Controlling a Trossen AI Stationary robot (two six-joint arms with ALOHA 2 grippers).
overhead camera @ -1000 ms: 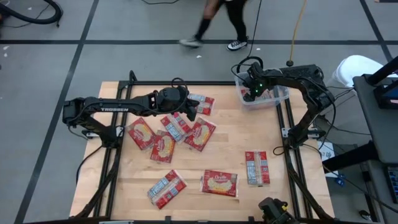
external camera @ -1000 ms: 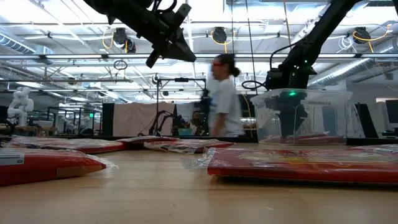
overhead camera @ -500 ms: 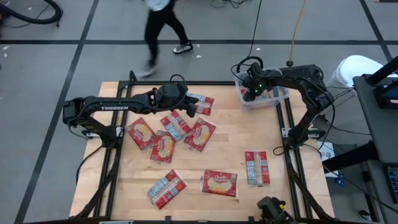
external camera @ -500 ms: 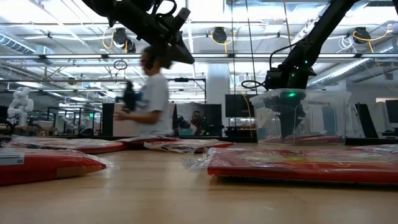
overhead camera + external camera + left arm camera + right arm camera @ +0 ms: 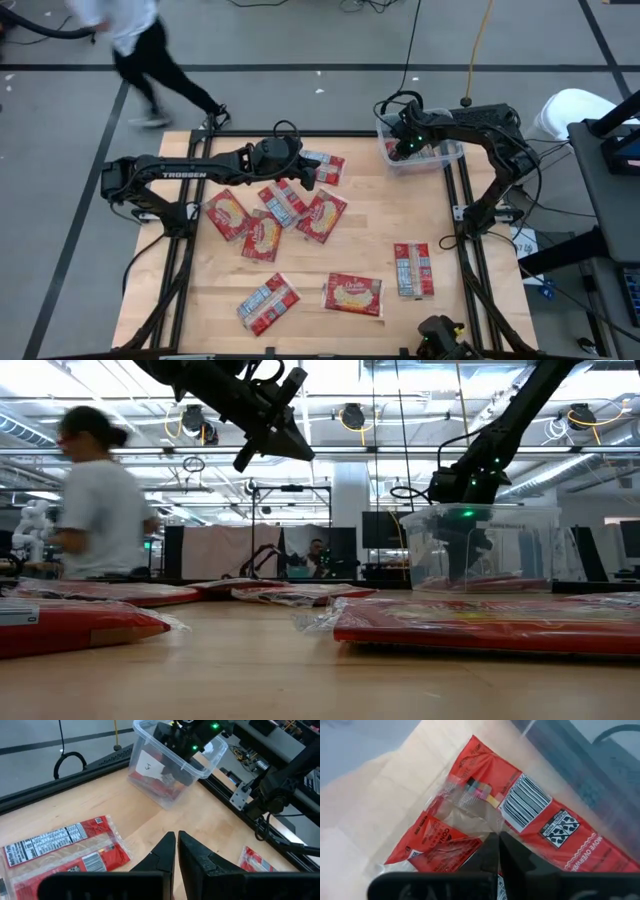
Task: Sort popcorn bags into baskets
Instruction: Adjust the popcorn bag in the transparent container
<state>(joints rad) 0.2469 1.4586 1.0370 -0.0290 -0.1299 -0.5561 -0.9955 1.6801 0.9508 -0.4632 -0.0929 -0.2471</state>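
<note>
Clear plastic basket (image 5: 421, 152) is sitting at the table's far right corner, holding red popcorn bags (image 5: 530, 815). Right gripper (image 5: 498, 851) is hanging inside it, jaws closed, empty. Left gripper (image 5: 177, 851), jaws nearly together, is hovering above the scattered bags (image 5: 285, 200).

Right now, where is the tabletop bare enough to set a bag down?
Bare wood lies between the clear tub and the lone packet near the right edge, and along the front-left corner. It is crowded in the packet cluster under the left gripper.

"TROSSEN" on left arm (image 5: 185, 176)
</note>
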